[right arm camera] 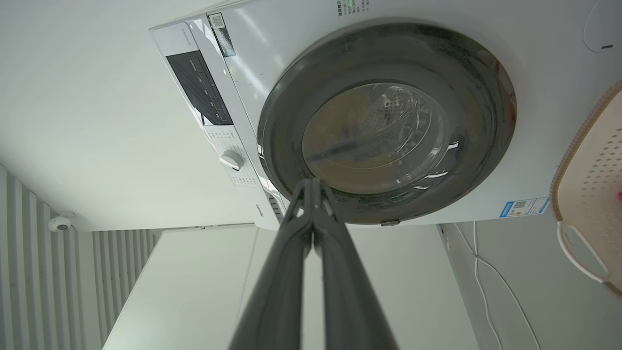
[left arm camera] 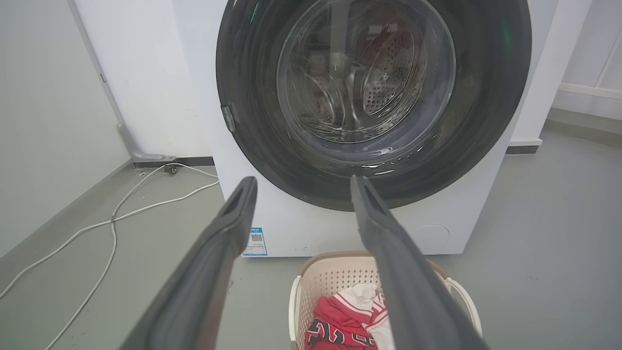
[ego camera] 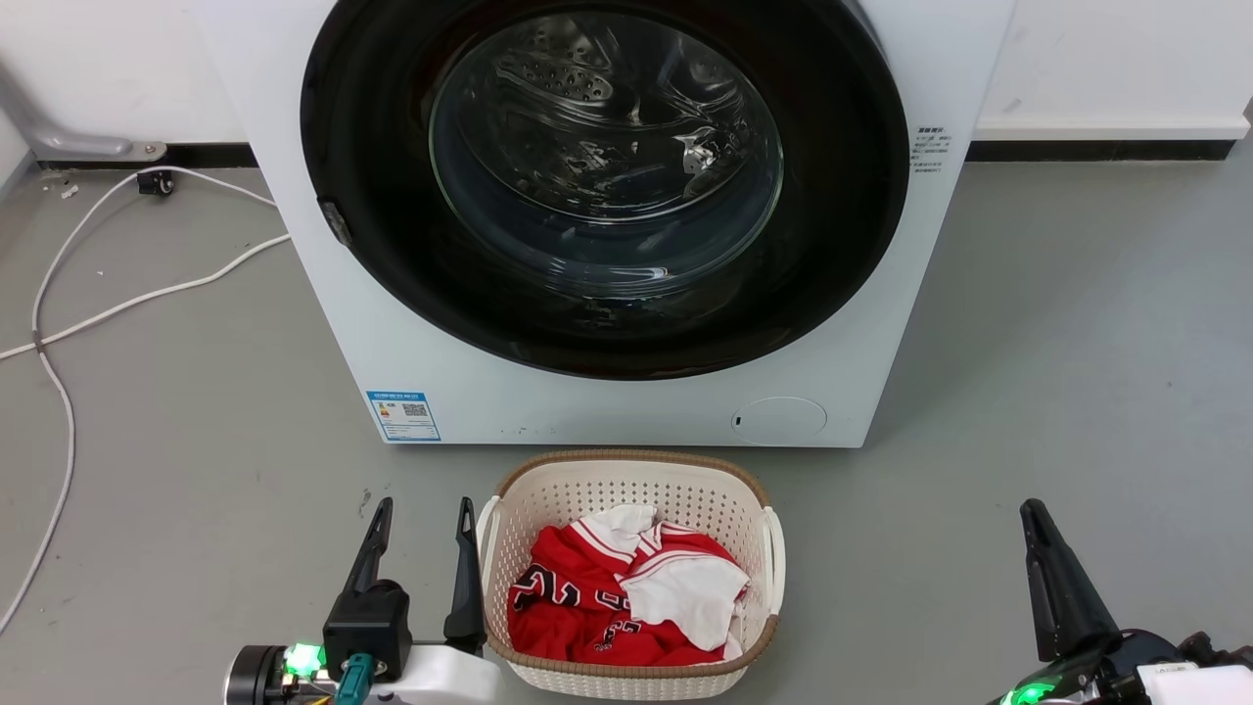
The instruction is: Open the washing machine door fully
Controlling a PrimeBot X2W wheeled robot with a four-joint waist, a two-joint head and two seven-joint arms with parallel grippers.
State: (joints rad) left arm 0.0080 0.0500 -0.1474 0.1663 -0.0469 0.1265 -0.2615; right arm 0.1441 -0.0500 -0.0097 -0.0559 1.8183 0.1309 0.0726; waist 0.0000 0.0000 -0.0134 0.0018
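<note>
Left claw [ego camera: 423, 517]: hanging wide apart, holding nothing, just beside the laundry basket [ego camera: 636, 472].
Right claw [ego camera: 1040, 524]: fingers pressing together, gripping nothing, hanging low and well apart from the machine.
Laundry basket: sitting on the floor before the washing machine [ego camera: 587, 406], carrying a red and white jersey [ego camera: 597, 592] whose black-and-white numerals are lying folded and unreadable.
Washing machine door [ego camera: 842, 206]: lying closed, flush against the white front, its latch [ego camera: 335, 221] showing at the rim's left.
Blue label [ego camera: 402, 415]: showing a QR code low on the front; its print is too small to read.
Round flap [ego camera: 779, 420]: sitting low on the front.
Cable [ego camera: 147, 294]: trailing across the floor.
</note>
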